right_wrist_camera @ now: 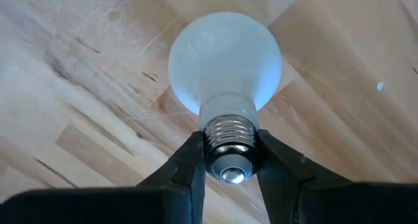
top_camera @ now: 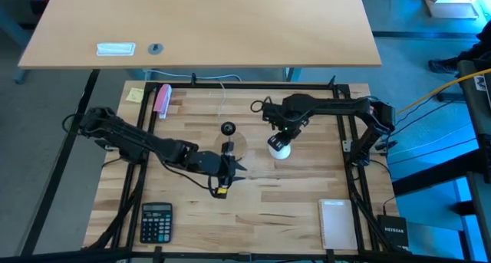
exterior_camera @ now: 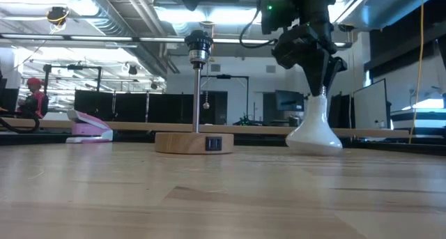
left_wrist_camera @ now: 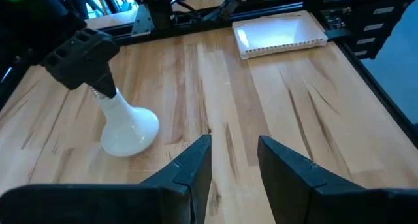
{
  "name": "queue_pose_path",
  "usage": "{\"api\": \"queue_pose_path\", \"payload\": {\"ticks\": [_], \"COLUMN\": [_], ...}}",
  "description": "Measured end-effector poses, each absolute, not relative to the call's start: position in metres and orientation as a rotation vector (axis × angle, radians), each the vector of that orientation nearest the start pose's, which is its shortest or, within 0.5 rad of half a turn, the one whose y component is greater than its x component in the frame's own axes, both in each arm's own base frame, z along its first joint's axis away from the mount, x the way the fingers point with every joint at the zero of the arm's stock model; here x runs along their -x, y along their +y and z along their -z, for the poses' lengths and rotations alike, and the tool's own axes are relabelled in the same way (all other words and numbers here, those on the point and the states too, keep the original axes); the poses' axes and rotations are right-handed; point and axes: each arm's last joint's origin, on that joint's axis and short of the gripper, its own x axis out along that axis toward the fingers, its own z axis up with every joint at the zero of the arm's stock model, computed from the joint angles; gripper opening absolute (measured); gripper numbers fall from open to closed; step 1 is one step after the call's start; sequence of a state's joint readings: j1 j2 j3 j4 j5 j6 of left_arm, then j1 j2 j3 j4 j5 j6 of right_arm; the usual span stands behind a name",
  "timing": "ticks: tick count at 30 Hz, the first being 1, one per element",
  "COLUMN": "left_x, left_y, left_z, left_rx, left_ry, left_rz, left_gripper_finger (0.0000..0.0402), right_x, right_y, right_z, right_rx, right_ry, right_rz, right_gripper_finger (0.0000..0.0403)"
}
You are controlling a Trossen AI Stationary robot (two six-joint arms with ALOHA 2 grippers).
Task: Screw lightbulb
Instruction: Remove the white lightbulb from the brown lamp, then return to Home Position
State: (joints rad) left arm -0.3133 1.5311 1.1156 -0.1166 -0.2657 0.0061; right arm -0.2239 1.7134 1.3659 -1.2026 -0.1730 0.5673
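Two dark fingers (right_wrist_camera: 186, 165) of the right gripper (right_wrist_camera: 228, 162) pinch the threaded metal base of the lightbulb (right_wrist_camera: 225, 61), which stands globe-down on the counter (top_camera: 291, 194) with its screw end pointing up. Gripping the base leaves the fragile glass untouched, though the threads will likely have to be freed before they can enter a socket. From table height, the bulb rests to the right of the wooden lamp base (exterior_camera: 194, 142), whose thin post carries the socket (exterior_camera: 198, 45) well above the boards; the bulb is near it but clearly apart.

Over by the stand, the left gripper (left_wrist_camera: 234, 160) hovers high above the counter, its fingers parted by a narrow gap and holding nothing, seemingly placed to steady the stand or take the bulb in a handover. A calculator (top_camera: 156, 221), a white notepad (top_camera: 337, 223), a pink object (top_camera: 162, 100) and a yellow sticky note (top_camera: 136, 94) lie toward the counter's edges, clear of the work.
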Motion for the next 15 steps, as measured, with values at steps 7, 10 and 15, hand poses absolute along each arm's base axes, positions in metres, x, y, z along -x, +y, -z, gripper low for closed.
{"api": "queue_pose_path", "payload": {"ticks": [7, 10, 15], "left_x": [-0.326, -0.326, -0.326], "left_y": [-0.098, -0.098, -0.098], "left_z": [-0.275, -0.275, -0.275], "left_rx": [-0.161, -0.161, -0.162], "left_ry": [0.508, 0.508, 0.508], "left_rz": [0.05, 0.049, 0.05], "left_gripper_finger": [0.0115, 0.0115, 0.0115], "right_x": [-0.305, -0.304, -0.295], "right_y": [-0.064, -0.064, -0.06], "right_z": [-0.24, -0.242, -0.275], "right_rx": [-0.748, -0.735, -0.753], "right_ry": [1.479, 1.487, 1.553], "right_rz": [0.477, 0.465, 0.407], "right_gripper_finger": [0.0234, 0.0273, 0.0301]}}
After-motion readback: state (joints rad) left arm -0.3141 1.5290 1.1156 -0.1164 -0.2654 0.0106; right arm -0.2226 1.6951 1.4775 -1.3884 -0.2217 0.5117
